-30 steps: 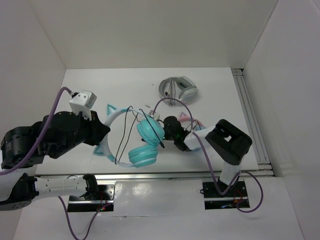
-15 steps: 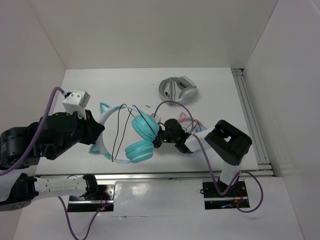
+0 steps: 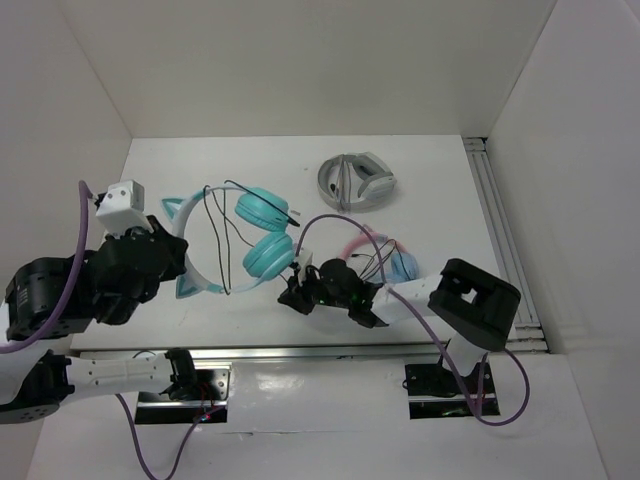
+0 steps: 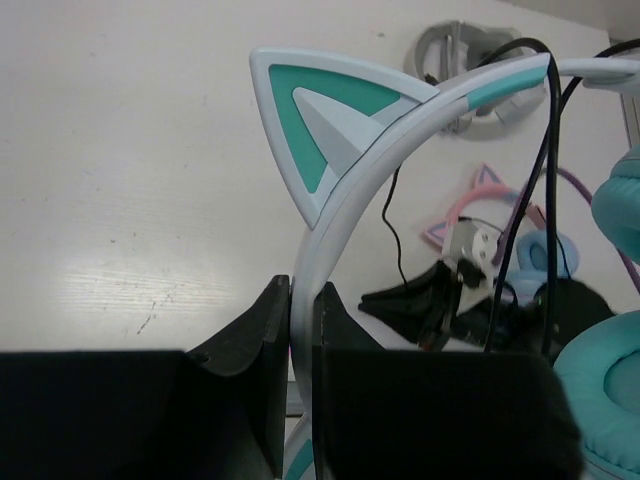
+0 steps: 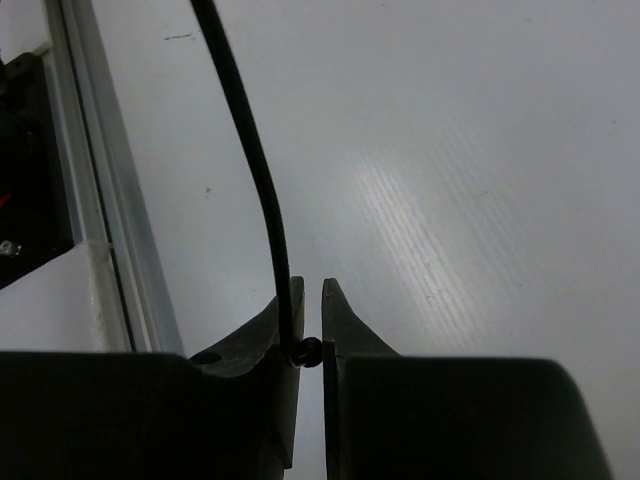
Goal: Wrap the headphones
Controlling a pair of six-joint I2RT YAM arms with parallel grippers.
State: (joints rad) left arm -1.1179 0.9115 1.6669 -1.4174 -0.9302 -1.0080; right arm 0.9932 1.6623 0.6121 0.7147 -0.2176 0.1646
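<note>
The teal headphones (image 3: 262,236) are held above the table at left centre, earcups together and the pale headband (image 3: 196,252) arching left with its two cat ears. My left gripper (image 3: 182,258) is shut on the headband (image 4: 318,248) just below one cat ear (image 4: 322,128). The thin black cable (image 4: 545,150) hangs in loops across the headband. My right gripper (image 3: 291,298) sits low near the front edge, right of the headphones, shut on the cable (image 5: 250,150), which is pinched between its fingertips (image 5: 310,310).
The pink-banded cat-ear pair with blue earcups (image 3: 386,260) lies right of centre, beside my right arm. The grey-white folded pair (image 3: 357,180) lies at the back. A metal rail (image 3: 498,230) runs along the right side, and another rail (image 5: 100,200) along the front edge.
My left gripper has carried the headphones left and toward the back. My right gripper has moved toward the front edge with the cable, uncovering the pink pair.
</note>
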